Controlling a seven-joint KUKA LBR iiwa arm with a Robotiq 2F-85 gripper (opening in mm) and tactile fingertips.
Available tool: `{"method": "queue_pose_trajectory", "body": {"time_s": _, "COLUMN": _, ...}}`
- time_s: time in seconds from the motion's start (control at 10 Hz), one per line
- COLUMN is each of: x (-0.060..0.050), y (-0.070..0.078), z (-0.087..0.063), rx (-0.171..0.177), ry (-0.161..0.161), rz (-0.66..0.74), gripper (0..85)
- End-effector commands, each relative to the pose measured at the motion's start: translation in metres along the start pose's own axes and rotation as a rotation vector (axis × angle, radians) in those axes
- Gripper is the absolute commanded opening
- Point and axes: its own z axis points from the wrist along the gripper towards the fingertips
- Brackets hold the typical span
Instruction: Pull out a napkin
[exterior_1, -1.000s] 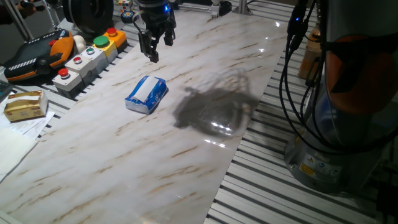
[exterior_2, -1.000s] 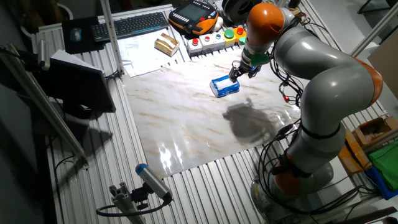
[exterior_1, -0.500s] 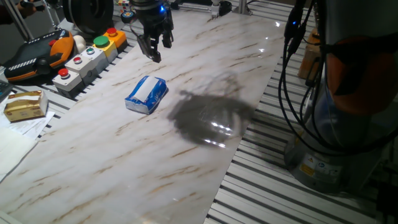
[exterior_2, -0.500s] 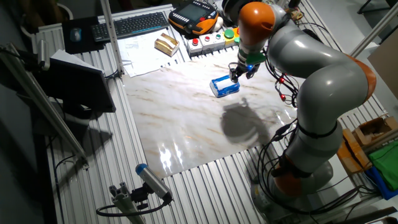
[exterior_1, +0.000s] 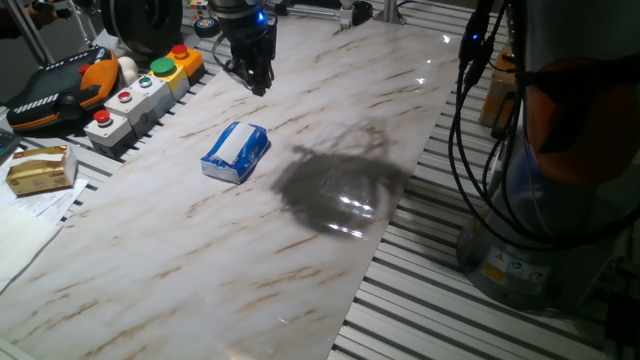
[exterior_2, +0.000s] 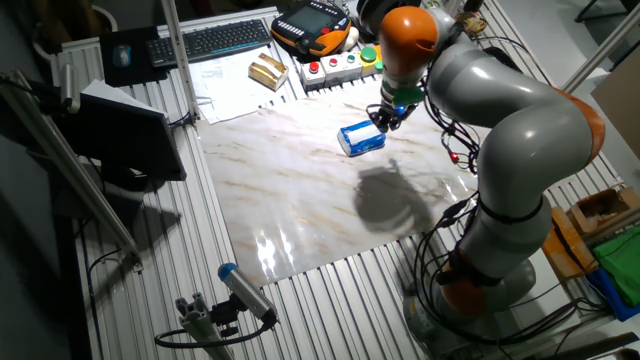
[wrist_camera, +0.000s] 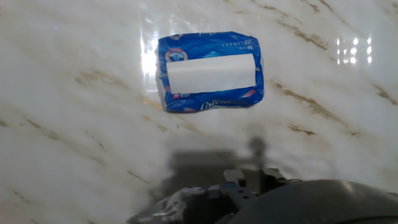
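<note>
I see dim surroundings in both fixed views, with overhead light on the glossy table (exterior_1: 330, 120). The arm's dark blurred shadow (exterior_1: 340, 180) holds a white glare patch. In the hand view, glare streaks wash out the table's far part, and the near edge is blurred.

The tissue pack (exterior_1: 236, 152) lies flat on the counter (exterior_1: 300, 250), with the napkin (wrist_camera: 212, 73) lying along the middle of its upper face. The hand (exterior_1: 255, 78) hangs above the counter beyond the pack, apart from it, toward the far edge. Left of the pack, off the counter's edge, a row of button boxes (exterior_1: 143, 96) stands, with a small box (exterior_1: 40, 169) nearer the camera and a pendant (exterior_1: 55, 88) behind the row.
</note>
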Motion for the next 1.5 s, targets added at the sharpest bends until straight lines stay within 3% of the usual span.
{"method": "queue_pose_trajectory", "body": {"time_s": 0.0, "x": 0.000, "y": 0.000, "z": 0.000, "rx": 0.004, "ry": 0.001, "rz": 0.002, "gripper": 0.7}}
{"method": "queue_pose_trajectory", "body": {"time_s": 0.6, "x": -0.001, "y": -0.002, "z": 0.002, "rx": -0.004, "ry": 0.007, "rz": -0.003, "gripper": 0.7}}
{"method": "queue_pose_trajectory", "body": {"time_s": 1.1, "x": -0.014, "y": 0.004, "z": 0.030, "rx": -0.018, "ry": -0.002, "rz": 0.049, "gripper": 0.7}}
{"method": "queue_pose_trajectory", "body": {"time_s": 1.4, "x": -0.020, "y": 0.009, "z": 0.037, "rx": 0.004, "ry": 0.005, "rz": 0.149, "gripper": 0.7}}
